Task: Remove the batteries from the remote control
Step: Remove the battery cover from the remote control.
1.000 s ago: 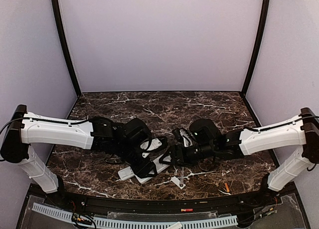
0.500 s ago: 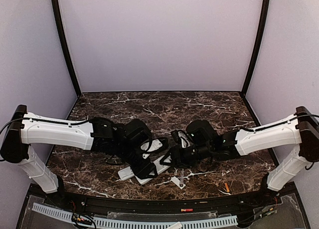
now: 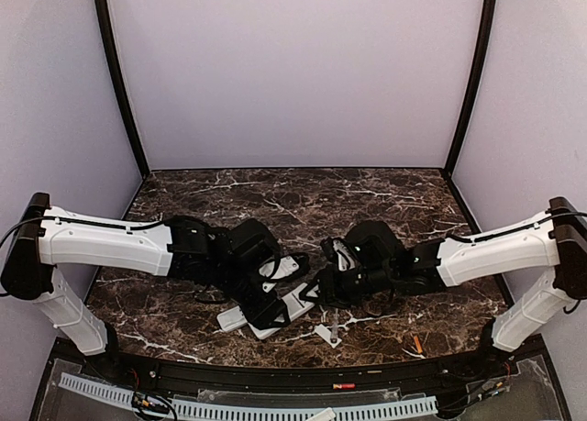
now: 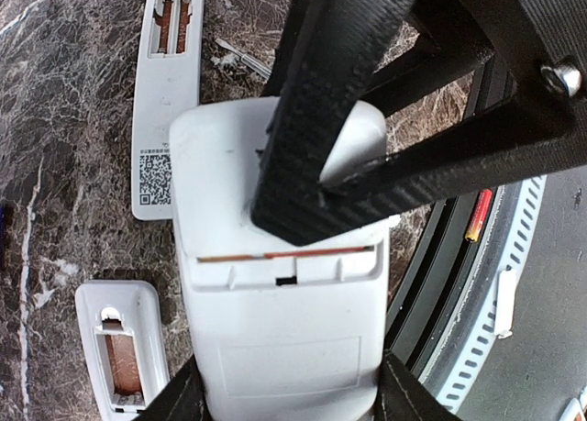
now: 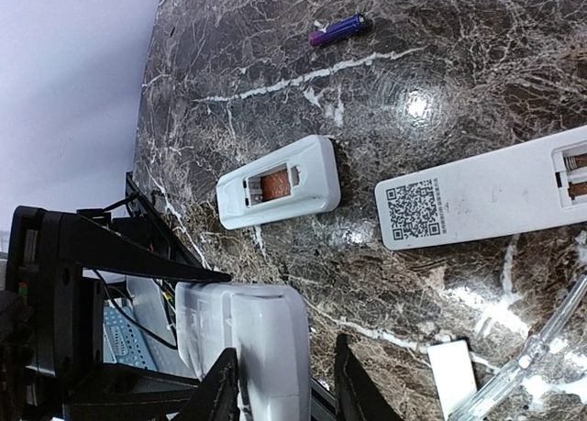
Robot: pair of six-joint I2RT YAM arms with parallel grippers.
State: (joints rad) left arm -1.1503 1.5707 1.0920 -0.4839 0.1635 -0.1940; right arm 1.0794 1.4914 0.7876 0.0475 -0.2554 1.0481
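The left gripper [image 3: 266, 304] pinches the remote [image 4: 280, 348], long axis 8-to-2 o'clock from above. The right gripper [image 3: 318, 288] meets its 2 o'clock end, spread or pressed together unclear.

- The left arm [image 3: 101, 242] stretches low toward the middle, wrist bent down.
- The left gripper [image 4: 289, 398] clamps the remote control [image 4: 284, 338] by its sides.
- The right arm [image 3: 500, 251] mirrors it from the other side.
- The right gripper [image 5: 284, 389] sits at that remote, fingers narrowly apart; I can't tell whether it grips anything.

remote [image 5: 280, 182] [image 5: 495, 196] [image 5: 248, 348] — 3 | loose battery [image 5: 339, 28] — 3: purple, orange [image 3: 417, 345], red [image 3: 344, 385] | flat white cover [image 5: 454, 375] — 1
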